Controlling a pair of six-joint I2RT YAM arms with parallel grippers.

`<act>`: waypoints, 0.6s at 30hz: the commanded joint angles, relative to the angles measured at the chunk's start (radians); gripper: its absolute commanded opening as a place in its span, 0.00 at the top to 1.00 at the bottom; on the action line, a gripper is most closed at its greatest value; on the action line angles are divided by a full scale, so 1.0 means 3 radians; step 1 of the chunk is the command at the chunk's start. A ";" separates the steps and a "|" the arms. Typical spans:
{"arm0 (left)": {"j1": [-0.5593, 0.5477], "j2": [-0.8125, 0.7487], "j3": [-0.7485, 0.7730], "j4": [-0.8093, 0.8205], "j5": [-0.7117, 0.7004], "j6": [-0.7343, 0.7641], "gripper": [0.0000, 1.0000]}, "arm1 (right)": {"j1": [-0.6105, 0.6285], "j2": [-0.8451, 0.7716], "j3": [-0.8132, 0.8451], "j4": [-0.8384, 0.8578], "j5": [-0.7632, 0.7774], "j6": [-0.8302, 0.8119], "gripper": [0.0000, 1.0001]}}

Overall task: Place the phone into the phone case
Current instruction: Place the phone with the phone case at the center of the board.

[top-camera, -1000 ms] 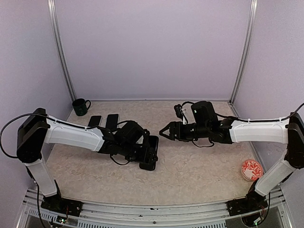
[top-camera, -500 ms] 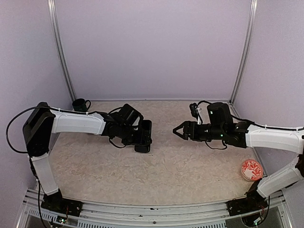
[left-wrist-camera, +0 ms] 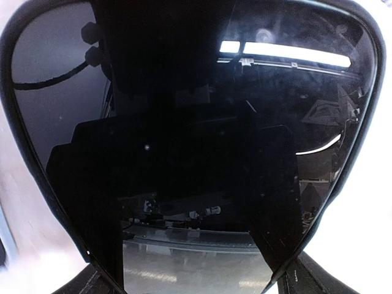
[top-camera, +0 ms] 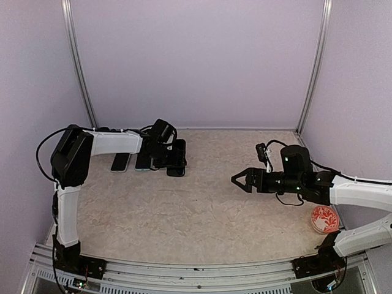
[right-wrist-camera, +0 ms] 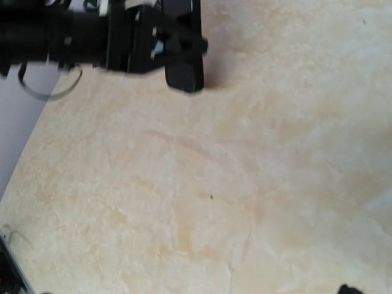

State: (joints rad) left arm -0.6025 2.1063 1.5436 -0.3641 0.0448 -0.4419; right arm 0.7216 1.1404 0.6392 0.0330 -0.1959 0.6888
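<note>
A black phone (left-wrist-camera: pixel 196 122) with a glossy screen and a dark rim fills the left wrist view. My left gripper (top-camera: pixel 175 159) is shut on the phone (top-camera: pixel 178 166) at the back left, low over the table; its fingers (left-wrist-camera: pixel 315 280) show at the slab's lower corners. Whether that rim is the phone case I cannot tell. Two flat dark slabs (top-camera: pixel 120 162) (top-camera: pixel 143 162) lie just left of it. My right gripper (top-camera: pixel 241 179) hangs open and empty at mid right, far from the phone (right-wrist-camera: pixel 184 68).
A red and white dish (top-camera: pixel 324 218) sits near the right front edge. The left arm (top-camera: pixel 113 142) reaches along the back left wall. The beige table (right-wrist-camera: pixel 202 202) under my right gripper is bare.
My left arm has swung the phone from the table's middle to the back left, beside the two slabs. My right arm has drawn back to the right and its jaws have spread wider.
</note>
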 commanded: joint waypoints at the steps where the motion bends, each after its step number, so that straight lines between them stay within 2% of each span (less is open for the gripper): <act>1: 0.0177 0.0222 0.0336 -0.0052 0.0019 0.0226 0.30 | -0.0033 -0.0094 -0.0213 0.0185 -0.0057 0.0084 0.00; 12: 0.0417 0.0608 0.0903 -0.0241 0.0012 0.0309 0.29 | -0.0033 0.0012 -0.0398 0.0426 -0.0177 0.0208 0.01; 18: 0.0456 0.0816 0.1023 -0.0318 -0.0052 0.0271 0.28 | -0.0033 0.0138 -0.0383 0.0513 -0.0215 0.0227 0.01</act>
State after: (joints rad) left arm -0.4747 2.3142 1.8137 -0.4446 0.0559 -0.3710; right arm 0.7216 1.1572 0.5259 0.1421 -0.2470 0.7471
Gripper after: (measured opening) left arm 0.779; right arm 0.995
